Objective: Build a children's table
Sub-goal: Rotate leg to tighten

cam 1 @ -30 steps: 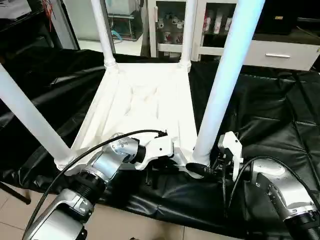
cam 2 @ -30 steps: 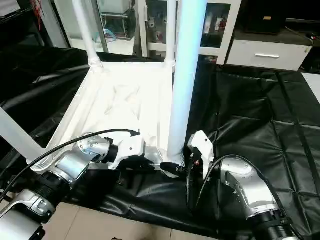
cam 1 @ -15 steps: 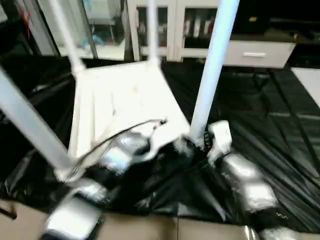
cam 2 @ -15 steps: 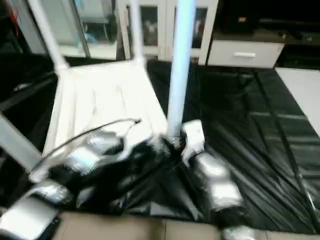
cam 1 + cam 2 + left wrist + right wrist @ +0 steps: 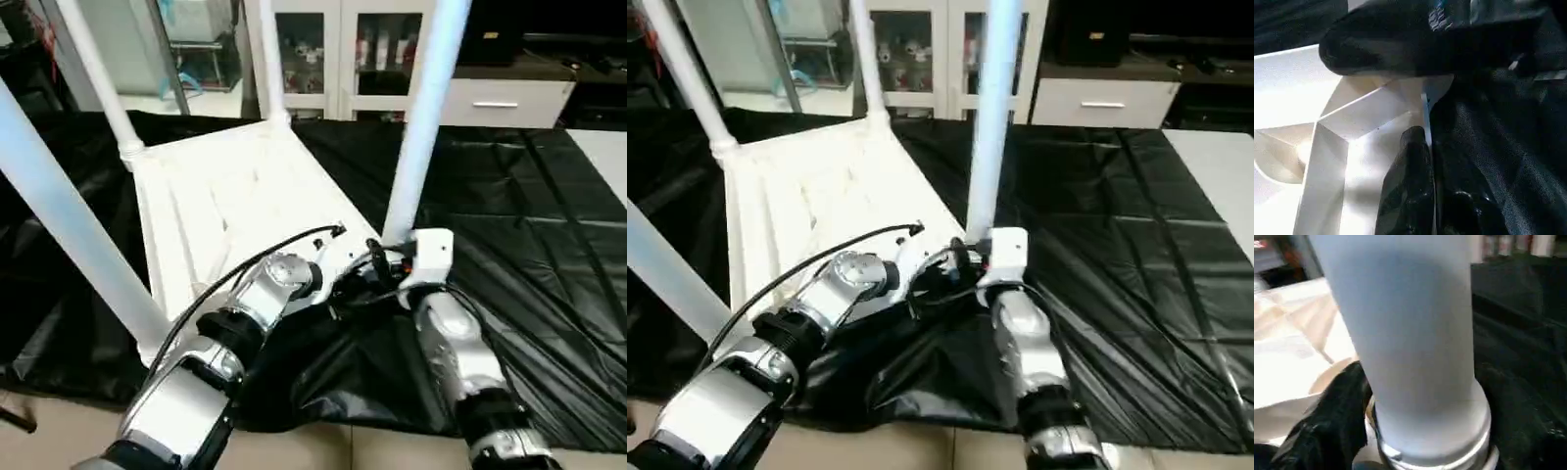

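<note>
The tabletop (image 5: 235,201) lies upside down on the worktop (image 5: 549,225), which is covered with a black sheet, its ribbed underside facing up. It sits at an angle to the near edge of the worktop, with one corner pointing toward the robot. Four white legs stand up from its corner sockets: the near right leg (image 5: 423,117), the near left leg (image 5: 69,225), the far left leg (image 5: 98,78) and the far right leg (image 5: 269,59).

Both arms reach in to the corner under the near right leg. The left hand (image 5: 1422,161) is closed on the tabletop's thin edge wall at that corner: in the left wrist view one black finger lies on the white ribbed side and the other on the black sheet side, with the wall pinched between them. From the head views the left forearm (image 5: 260,304) comes in low over the near edge of the worktop, a black cable arcing over it.

The right hand (image 5: 387,262) is at the base of the near right leg. In the right wrist view the leg and its collar (image 5: 1449,445) stand right in front of the camera, with one black finger (image 5: 1339,416) beside the collar. The fingers sit on either side of the leg's foot, but whether they press on it I cannot tell.

Behind the worktop stand a white cabinet (image 5: 323,49) with glass doors and a white drawer unit (image 5: 500,98).
</note>
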`<state>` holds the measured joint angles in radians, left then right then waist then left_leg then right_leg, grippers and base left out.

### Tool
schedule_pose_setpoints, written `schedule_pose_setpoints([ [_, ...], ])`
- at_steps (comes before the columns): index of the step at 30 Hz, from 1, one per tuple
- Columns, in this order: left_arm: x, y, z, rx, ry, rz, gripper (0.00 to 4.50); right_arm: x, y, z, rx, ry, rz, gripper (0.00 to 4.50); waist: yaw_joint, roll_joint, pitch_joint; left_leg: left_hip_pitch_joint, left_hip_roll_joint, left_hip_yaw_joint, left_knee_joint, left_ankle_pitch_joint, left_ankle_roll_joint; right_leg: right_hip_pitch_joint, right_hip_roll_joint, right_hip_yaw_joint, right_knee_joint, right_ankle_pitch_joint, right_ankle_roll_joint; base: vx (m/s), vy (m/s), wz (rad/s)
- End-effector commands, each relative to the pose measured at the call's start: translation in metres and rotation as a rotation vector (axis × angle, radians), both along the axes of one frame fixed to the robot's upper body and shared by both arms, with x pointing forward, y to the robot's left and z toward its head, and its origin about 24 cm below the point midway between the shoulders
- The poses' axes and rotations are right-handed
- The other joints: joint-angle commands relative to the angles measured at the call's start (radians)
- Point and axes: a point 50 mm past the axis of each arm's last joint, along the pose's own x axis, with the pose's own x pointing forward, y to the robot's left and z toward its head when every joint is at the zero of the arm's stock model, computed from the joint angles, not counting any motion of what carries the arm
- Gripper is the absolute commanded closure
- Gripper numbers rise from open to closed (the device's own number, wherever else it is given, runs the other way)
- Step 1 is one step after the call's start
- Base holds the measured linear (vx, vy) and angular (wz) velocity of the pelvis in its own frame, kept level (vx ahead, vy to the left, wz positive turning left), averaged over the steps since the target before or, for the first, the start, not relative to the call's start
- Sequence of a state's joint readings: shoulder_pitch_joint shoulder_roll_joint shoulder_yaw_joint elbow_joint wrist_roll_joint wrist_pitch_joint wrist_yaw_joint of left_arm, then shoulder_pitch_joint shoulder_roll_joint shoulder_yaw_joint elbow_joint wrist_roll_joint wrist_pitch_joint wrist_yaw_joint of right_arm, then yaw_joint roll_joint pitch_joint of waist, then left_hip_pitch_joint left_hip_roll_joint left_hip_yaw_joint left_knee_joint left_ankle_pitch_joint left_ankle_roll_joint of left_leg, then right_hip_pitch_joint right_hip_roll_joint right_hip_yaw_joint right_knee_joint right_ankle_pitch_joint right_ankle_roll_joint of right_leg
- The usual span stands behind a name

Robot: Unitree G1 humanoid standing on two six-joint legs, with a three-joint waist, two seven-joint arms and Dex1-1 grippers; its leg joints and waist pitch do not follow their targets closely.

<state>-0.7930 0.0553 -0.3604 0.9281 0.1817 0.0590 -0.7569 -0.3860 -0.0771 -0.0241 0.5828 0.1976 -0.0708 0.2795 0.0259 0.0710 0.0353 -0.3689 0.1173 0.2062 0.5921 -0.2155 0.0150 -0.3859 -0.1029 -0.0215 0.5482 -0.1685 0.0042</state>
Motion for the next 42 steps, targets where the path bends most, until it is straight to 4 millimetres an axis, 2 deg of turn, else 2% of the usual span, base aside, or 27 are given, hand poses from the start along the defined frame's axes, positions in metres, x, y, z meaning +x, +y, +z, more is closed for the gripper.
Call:
schedule_pose_setpoints([
  [1,-0.020,0.009,-0.023,0.026,0.102,-0.132,4.50,-0.002,-0.006,0.015,-0.032,-0.054,0.145,0.61,0.009,-0.022,-0.041,0.020,0.106,-0.056,-0.107,-0.399,0.026,0.012,-0.070,0.029,-0.065,-0.305,-0.206,0.000,0.000,0.00],
  [2,-0.020,0.009,-0.023,0.026,0.102,-0.132,4.50,-0.002,-0.006,0.015,-0.032,-0.054,0.145,0.54,0.015,-0.025,-0.041,0.017,0.107,-0.056,-0.106,-0.382,0.036,0.016,-0.071,0.029,-0.064,-0.301,-0.206,0.000,0.000,0.00],
  [3,-0.021,0.009,-0.023,0.023,0.109,-0.155,4.50,-0.003,-0.008,0.015,-0.044,-0.056,0.174,0.54,0.022,-0.021,-0.043,0.020,0.109,-0.051,-0.103,-0.343,0.050,0.011,-0.071,0.032,-0.063,-0.282,-0.214,0.000,0.000,0.00],
  [5,-0.030,0.012,-0.023,0.008,0.159,-0.255,4.50,-0.010,-0.016,0.019,-0.060,-0.056,0.282,0.54,0.031,-0.023,-0.043,0.017,0.111,-0.051,-0.100,-0.315,0.068,0.017,-0.073,0.035,-0.058,-0.270,-0.221,0.000,0.000,0.00],
  [7,-0.037,0.018,-0.023,0.018,0.183,-0.353,4.50,-0.023,-0.025,0.020,-0.112,-0.035,0.452,0.54,0.043,-0.024,-0.045,0.016,0.116,-0.051,-0.098,-0.270,0.084,0.021,-0.071,0.033,-0.049,-0.221,-0.231,0.026,-0.012,0.02],
  [8,-0.037,0.018,-0.023,0.018,0.183,-0.353,4.50,-0.023,-0.025,0.020,-0.112,-0.035,0.452,0.54,0.052,-0.020,-0.048,0.017,0.118,-0.049,-0.094,-0.231,0.099,0.022,-0.069,0.031,-0.040,-0.158,-0.245,0.053,-0.016,0.02],
  [9,-0.041,0.025,-0.022,0.037,0.203,-0.391,4.50,-0.036,-0.031,0.018,-0.149,0.011,0.586,0.54,0.060,-0.020,-0.050,0.015,0.118,-0.047,-0.091,-0.202,0.108,0.024,-0.067,0.027,-0.033,-0.117,-0.259,0.053,-0.016,0.02],
  [11,-0.041,0.027,-0.022,0.040,0.206,-0.397,4.50,-0.040,-0.033,0.018,-0.152,0.030,0.618,0.54,0.077,-0.016,-0.052,0.022,0.124,-0.042,-0.084,-0.168,0.124,0.022,-0.067,0.024,-0.023,-0.055,-0.273,0.000,0.000,0.00],
  [12,-0.042,0.029,-0.021,0.045,0.216,-0.399,4.50,-0.044,-0.035,0.017,-0.147,0.052,0.649,0.54,0.076,-0.017,-0.051,0.015,0.124,-0.042,-0.084,-0.159,0.128,0.026,-0.069,0.022,-0.021,-0.046,-0.277,0.000,0.000,0.00],
  [16,-0.042,0.038,-0.017,0.065,0.228,-0.419,4.50,-0.050,-0.036,0.010,-0.162,0.107,0.701,0.54,0.080,-0.020,-0.050,0.014,0.124,-0.044,-0.088,-0.188,0.100,0.027,-0.075,0.018,-0.026,-0.124,-0.275,0.000,0.000,0.00],
  [22,-0.039,0.041,-0.014,0.062,0.224,-0.396,4.50,-0.046,-0.032,0.008,-0.160,0.115,0.680,0.54,0.069,-0.020,-0.045,0.016,0.121,-0.047,-0.097,-0.245,0.042,0.024,-0.072,0.018,-0.034,-0.190,-0.260,0.000,0.000,0.00],
  [23,-0.040,0.041,-0.014,0.063,0.225,-0.396,4.50,-0.046,-0.032,0.009,-0.159,0.118,0.686,0.70,0.066,-0.021,-0.045,0.015,0.121,-0.048,-0.098,-0.251,0.036,0.027,-0.074,0.018,-0.033,-0.188,-0.260,0.000,0.000,0.00],
  [25,-0.040,0.042,-0.014,0.062,0.227,-0.397,4.50,-0.046,-0.032,0.010,-0.148,0.119,0.692,0.70,0.063,-0.021,-0.046,0.016,0.121,-0.048,-0.098,-0.248,0.036,0.027,-0.073,0.018,-0.032,-0.177,-0.262,0.000,0.000,0.00],
  [29,-0.041,0.043,-0.014,0.061,0.235,-0.398,4.50,-0.044,-0.033,0.013,-0.137,0.115,0.688,1.08,0.063,-0.022,-0.048,0.014,0.120,-0.046,-0.092,-0.202,0.059,0.029,-0.073,0.017,-0.026,-0.114,-0.277,0.000,0.000,0.00],
  [34,-0.042,0.044,-0.014,0.064,0.246,-0.398,4.50,-0.046,-0.033,0.010,-0.135,0.129,0.697,1.48,0.063,-0.022,-0.048,0.015,0.121,-0.046,-0.091,-0.197,0.062,0.030,-0.073,0.017,-0.025,-0.118,-0.281,0.000,0.000,0.00],
  [36,-0.042,0.045,-0.016,0.067,0.250,-0.376,4.50,-0.042,-0.034,0.003,-0.170,0.142,0.606,1.53,0.061,-0.023,-0.047,0.014,0.119,-0.046,-0.091,-0.196,0.059,0.029,-0.073,0.017,-0.026,-0.120,-0.280,0.000,0.000,0.00],
  [37,-0.039,0.043,-0.017,0.072,0.235,-0.342,4.50,-0.034,-0.036,-0.003,-0.194,0.142,0.476,1.64,0.060,-0.024,-0.048,0.015,0.119,-0.045,-0.091,-0.201,0.055,0.028,-0.074,0.017,-0.026,-0.126,-0.280,0.000,0.000,0.00],
  [39,-0.035,0.039,-0.019,0.078,0.209,-0.283,4.50,-0.024,-0.038,-0.009,-0.197,0.140,0.280,1.67,0.045,-0.023,-0.041,0.010,0.114,-0.048,-0.099,-0.258,0.017,0.023,-0.076,0.018,-0.037,-0.208,-0.269,0.000,0.000,0.00],
  [40,-0.033,0.037,-0.020,0.082,0.201,-0.263,4.50,-0.021,-0.038,-0.011,-0.183,0.140,0.218,1.67,0.032,-0.025,-0.038,0.014,0.112,-0.053,-0.104,-0.330,-0.019,0.021,-0.077,0.018,-0.046,-0.303,-0.248,0.000,0.000,0.00],
  [41,-0.027,0.032,-0.020,0.094,0.163,-0.204,4.50,-0.016,-0.035,-0.014,-0.107,0.147,0.082,1.70,0.022,-0.024,-0.035,0.015,0.111,-0.060,-0.108,-0.392,-0.043,0.021,-0.076,0.016,-0.051,-0.389,-0.219,-0.054,-0.001,-0.05],
  [42,-0.023,0.026,-0.018,0.083,0.143,-0.151,4.50,-0.013,-0.032,-0.018,-0.079,0.163,-0.004,1.74,0.014,-0.021,-0.034,0.021,0.111,-0.062,-0.110,-0.444,-0.069,0.010,-0.075,0.017,-0.058,-0.443,-0.198,-0.054,-0.001,-0.05],
])
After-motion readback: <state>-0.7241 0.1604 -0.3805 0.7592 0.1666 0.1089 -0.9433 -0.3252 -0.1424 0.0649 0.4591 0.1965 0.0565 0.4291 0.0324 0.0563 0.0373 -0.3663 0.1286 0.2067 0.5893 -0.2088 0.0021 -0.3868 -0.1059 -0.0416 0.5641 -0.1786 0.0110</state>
